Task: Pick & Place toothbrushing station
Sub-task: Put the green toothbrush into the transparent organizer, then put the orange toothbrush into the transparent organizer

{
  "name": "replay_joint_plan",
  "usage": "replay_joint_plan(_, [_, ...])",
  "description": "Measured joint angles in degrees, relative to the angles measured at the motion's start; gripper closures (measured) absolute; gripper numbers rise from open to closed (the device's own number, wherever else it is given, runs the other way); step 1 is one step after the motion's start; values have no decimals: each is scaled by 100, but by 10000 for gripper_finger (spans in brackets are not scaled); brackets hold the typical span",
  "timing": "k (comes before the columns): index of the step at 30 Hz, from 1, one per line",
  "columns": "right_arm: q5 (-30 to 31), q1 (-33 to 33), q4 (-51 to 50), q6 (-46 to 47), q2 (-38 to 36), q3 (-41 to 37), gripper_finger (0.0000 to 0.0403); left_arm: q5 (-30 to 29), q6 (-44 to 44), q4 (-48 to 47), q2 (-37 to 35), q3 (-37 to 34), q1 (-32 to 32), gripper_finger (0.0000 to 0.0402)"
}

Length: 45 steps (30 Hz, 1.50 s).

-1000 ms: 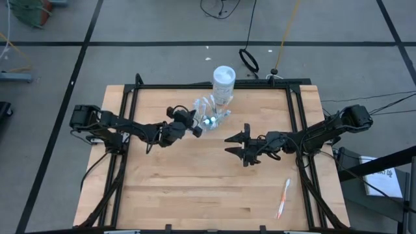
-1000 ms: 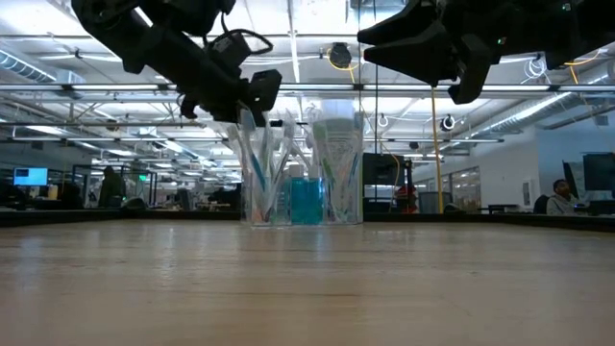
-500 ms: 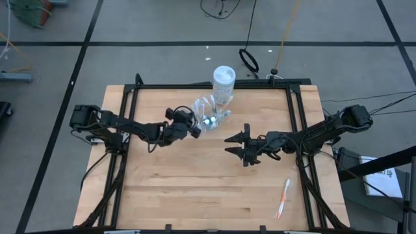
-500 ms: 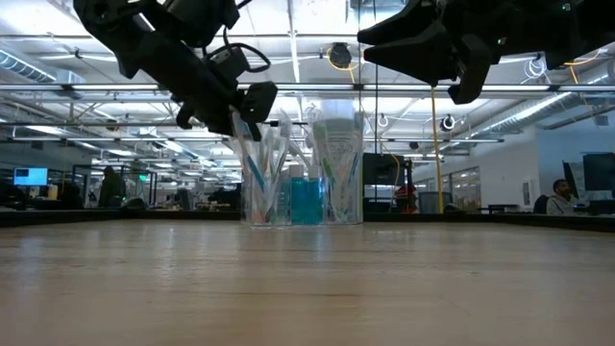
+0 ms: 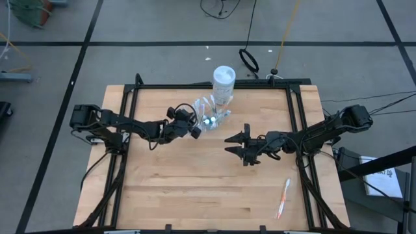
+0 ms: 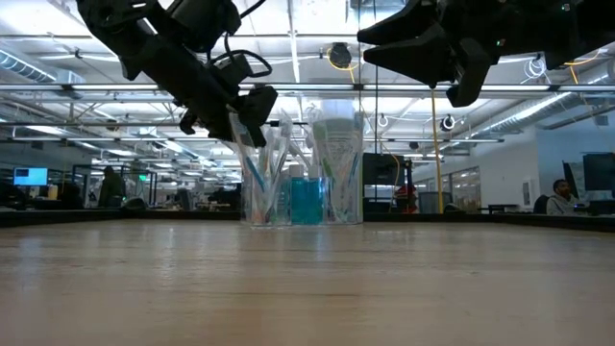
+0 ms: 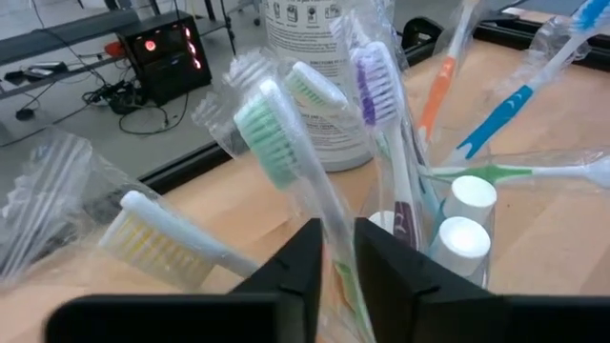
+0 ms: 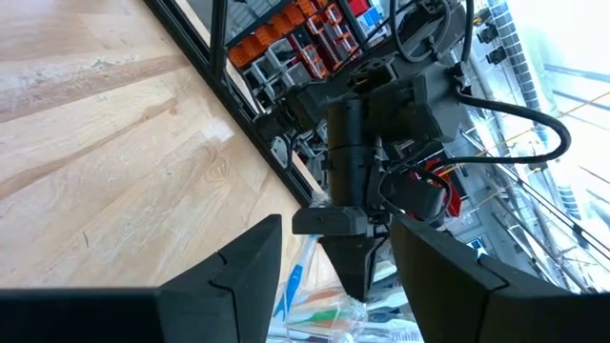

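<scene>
The clear cup (image 5: 209, 119) stands upright on the table near the far edge, full of wrapped toothbrushes (image 7: 381, 105) and teal toothpaste tubes (image 6: 307, 200) with white caps (image 7: 461, 238). My left gripper (image 5: 195, 130) slants down at the cup's left rim (image 6: 252, 108). Its fingers stand slightly apart on either side of the handle of a green-bristled toothbrush (image 7: 276, 143). My right gripper (image 5: 234, 144) hangs half open and level above the table's middle (image 6: 370, 48), to the right of the cup, with nothing between its fingers. My left gripper (image 7: 336, 276) has the wrapped handle (image 7: 335, 250) of the green-bristled toothbrush between its two fingers, which lie across it. Whether the fingers touch the handle I cannot tell. The brush leans with its head up and its lower end down in the cup.
A taller white tub (image 5: 223, 83) stands right behind the cup at the far edge. One orange-and-white toothbrush (image 5: 283, 198) lies on the table near the front right. Black frame rails (image 5: 123, 156) run along the left and right sides.
My left gripper has tipped its fingers further down at the cup's rim, staying in place. The cup and its toothbrushes stand as before.
</scene>
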Motion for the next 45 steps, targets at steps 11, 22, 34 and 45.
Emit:
replay_joint_plan(11, [0, 0, 0, -2, 0, 0, 211, -200, 530, -23, -74, 108, -52, 237])
replay_joint_plan(22, [-11, 0, 2, 91, 0, -2, 211, -530, 1290, -119, -615, 411, -150, 222])
replay_joint_plan(34, [-2, 0, 391, 106, 2, -2, 211, -982, 1623, -220, -1252, 409, -300, 222])
replay_joint_plan(45, [-7, 13, 334, 1974, 2, 327, 211, -531, 2449, -238, -1565, 409, -639, 222])
